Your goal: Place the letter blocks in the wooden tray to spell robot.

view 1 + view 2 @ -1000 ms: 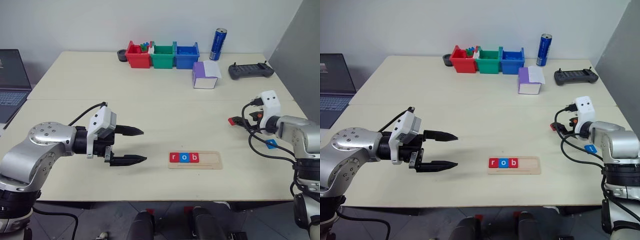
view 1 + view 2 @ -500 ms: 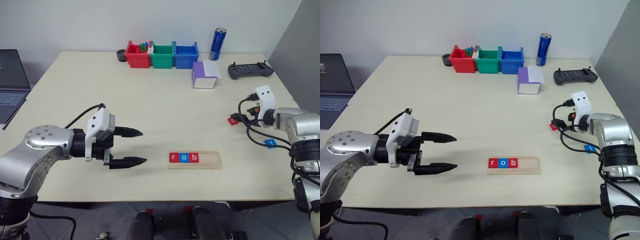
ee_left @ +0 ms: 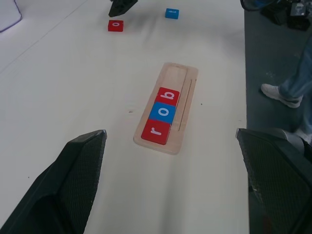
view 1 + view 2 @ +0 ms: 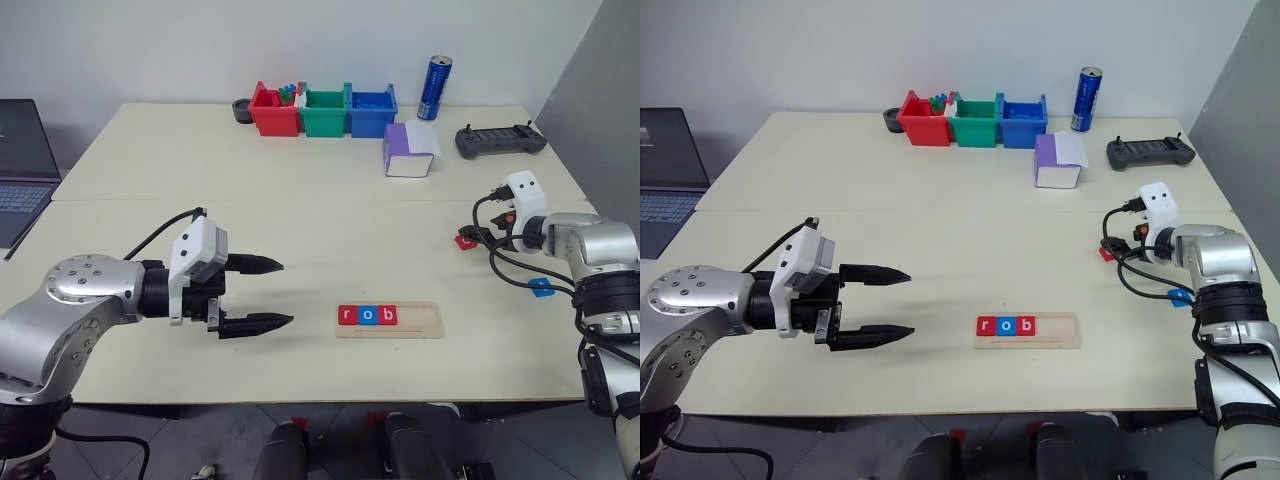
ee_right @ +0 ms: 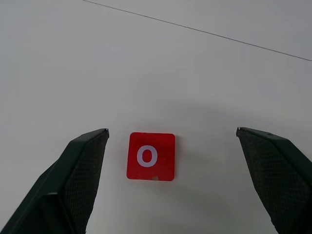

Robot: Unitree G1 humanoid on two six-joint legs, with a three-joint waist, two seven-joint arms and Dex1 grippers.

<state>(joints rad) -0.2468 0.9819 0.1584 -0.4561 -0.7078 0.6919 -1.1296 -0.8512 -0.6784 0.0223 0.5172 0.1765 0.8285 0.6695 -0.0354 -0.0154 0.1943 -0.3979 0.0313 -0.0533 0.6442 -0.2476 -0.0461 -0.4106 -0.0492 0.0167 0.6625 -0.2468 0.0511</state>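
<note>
L gripper hovers over the pale tabletop at left, black fingers wide apart, nothing held. To its right, the long pale wooden tray near front edge holds three flat square tiles: red "r" tile, blue "o" tile, red "b" tile, touching in a row at tray's left end; rest of groove bare. Further right, red "o" tile lies flat on table, between the spread fingers of R gripper, not touched. Small blue tile lies near R arm, letter unreadable.
</note>
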